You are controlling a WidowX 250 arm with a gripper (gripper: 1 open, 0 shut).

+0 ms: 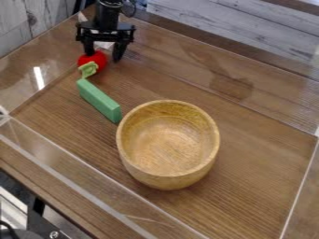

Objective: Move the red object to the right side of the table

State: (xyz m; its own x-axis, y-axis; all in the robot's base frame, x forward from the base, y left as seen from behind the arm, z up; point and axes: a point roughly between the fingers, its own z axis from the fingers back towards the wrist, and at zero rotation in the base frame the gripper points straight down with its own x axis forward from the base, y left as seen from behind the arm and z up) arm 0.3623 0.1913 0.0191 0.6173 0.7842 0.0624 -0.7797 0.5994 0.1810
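Reaching for the red object at upper left, the tool is standing open; gripping is seemingly coming next.

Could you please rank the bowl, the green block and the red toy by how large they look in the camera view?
1. Wooden bowl
2. Green block
3. Red toy, partly hidden by the gripper
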